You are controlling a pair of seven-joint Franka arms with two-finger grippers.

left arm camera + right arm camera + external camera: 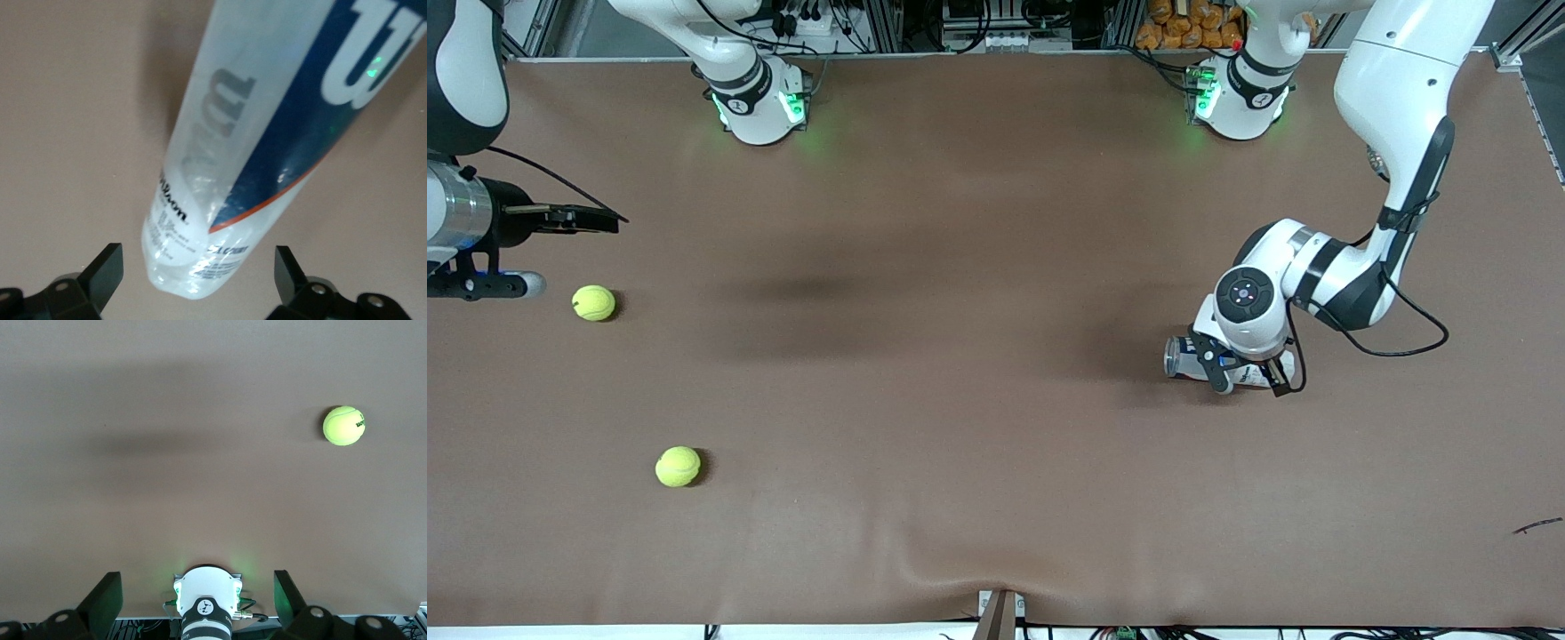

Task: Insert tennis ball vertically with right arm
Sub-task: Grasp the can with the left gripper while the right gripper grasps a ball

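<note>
Left pincer (193, 273) straddles lying can (267, 133), unclamped.

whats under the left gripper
A clear tennis ball can lies on its side on the table, between the open left gripper fingers. Its contents cannot be told.

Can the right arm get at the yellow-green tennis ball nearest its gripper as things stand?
Probably yes. The right gripper is open, high up and away from the yellow-green tennis ball, with only bare brown table around it.
</note>
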